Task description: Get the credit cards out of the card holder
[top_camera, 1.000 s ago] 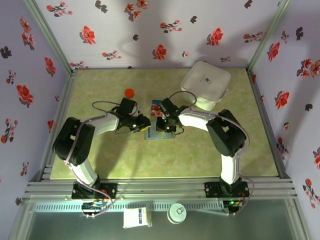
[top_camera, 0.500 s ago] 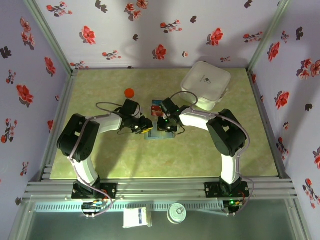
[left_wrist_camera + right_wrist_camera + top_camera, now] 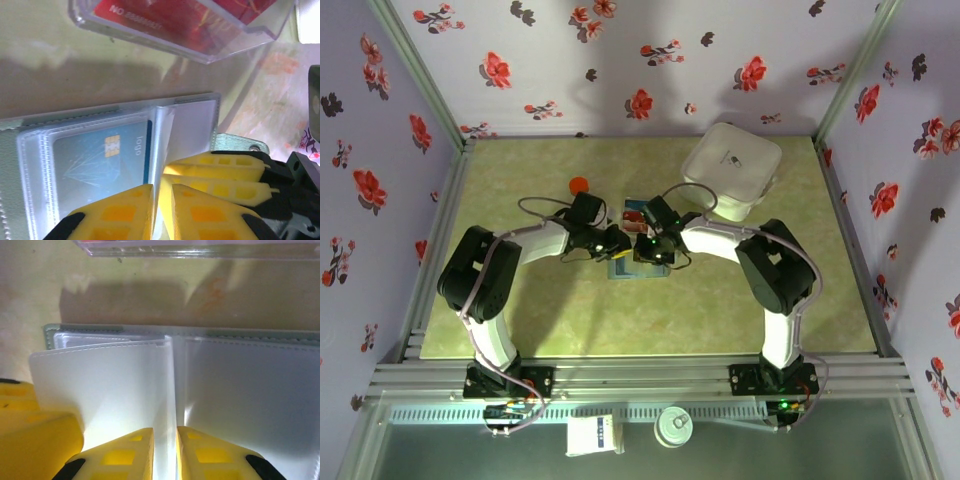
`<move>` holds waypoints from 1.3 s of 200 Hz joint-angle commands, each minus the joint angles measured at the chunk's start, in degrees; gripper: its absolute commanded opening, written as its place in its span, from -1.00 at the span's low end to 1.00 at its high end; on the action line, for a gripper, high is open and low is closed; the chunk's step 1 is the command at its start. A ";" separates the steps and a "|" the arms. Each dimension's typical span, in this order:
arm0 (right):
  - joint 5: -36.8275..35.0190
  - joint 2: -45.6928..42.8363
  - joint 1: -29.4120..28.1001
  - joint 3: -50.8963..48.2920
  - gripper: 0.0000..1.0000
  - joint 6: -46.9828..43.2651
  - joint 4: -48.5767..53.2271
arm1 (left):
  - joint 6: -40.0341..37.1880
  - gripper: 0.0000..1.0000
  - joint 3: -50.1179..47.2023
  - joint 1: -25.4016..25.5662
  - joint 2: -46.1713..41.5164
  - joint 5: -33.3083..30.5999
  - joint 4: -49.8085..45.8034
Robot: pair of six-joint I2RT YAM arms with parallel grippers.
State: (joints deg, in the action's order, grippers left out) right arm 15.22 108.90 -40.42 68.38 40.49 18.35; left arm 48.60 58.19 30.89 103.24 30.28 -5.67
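The card holder point(image 3: 638, 266) lies open mid-table, its clear sleeves fanned out point(image 3: 192, 120) point(image 3: 245, 390). A blue credit card point(image 3: 100, 159) with a gold chip sits inside a left-hand sleeve. My left gripper point(image 3: 617, 244) point(image 3: 161, 189) comes in from the left, its jaws nearly together on the edge of a thin clear sleeve. From the right, my right gripper point(image 3: 651, 250) point(image 3: 164, 430) is pinched on an upright sleeve leaf at the fold. The right gripper's yellow fingers point(image 3: 225, 175) lie right beside the left ones. Red cards point(image 3: 165, 17) lie in a clear box.
The clear plastic box point(image 3: 634, 212) point(image 3: 200, 247) sits just beyond the holder. A large white rounded case point(image 3: 731, 168) stands at the back right. A small orange cap point(image 3: 579, 185) lies at the back left. Floral walls close in the table.
My left gripper has slid right and slightly away from the bases, closer to the holder's fold and the right gripper. The right arm has hardly moved.
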 commanded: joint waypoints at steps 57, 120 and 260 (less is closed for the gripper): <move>-1.80 -11.66 4.83 -3.43 -0.60 -3.10 3.90 | 0.18 -0.71 6.20 3.10 1.03 0.85 -6.64; -0.60 -15.69 8.66 -7.02 -0.59 -5.39 4.79 | 1.11 -0.57 13.79 6.49 6.67 0.00 -10.08; 1.86 -16.17 9.06 -8.81 -0.54 -4.00 2.34 | -0.68 -0.53 14.31 6.80 5.95 -1.80 -10.93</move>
State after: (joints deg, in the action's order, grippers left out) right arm 15.73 92.27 -30.98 59.88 35.57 22.13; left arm 49.19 73.76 38.30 111.53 29.06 -15.94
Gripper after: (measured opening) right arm 0.228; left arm 0.236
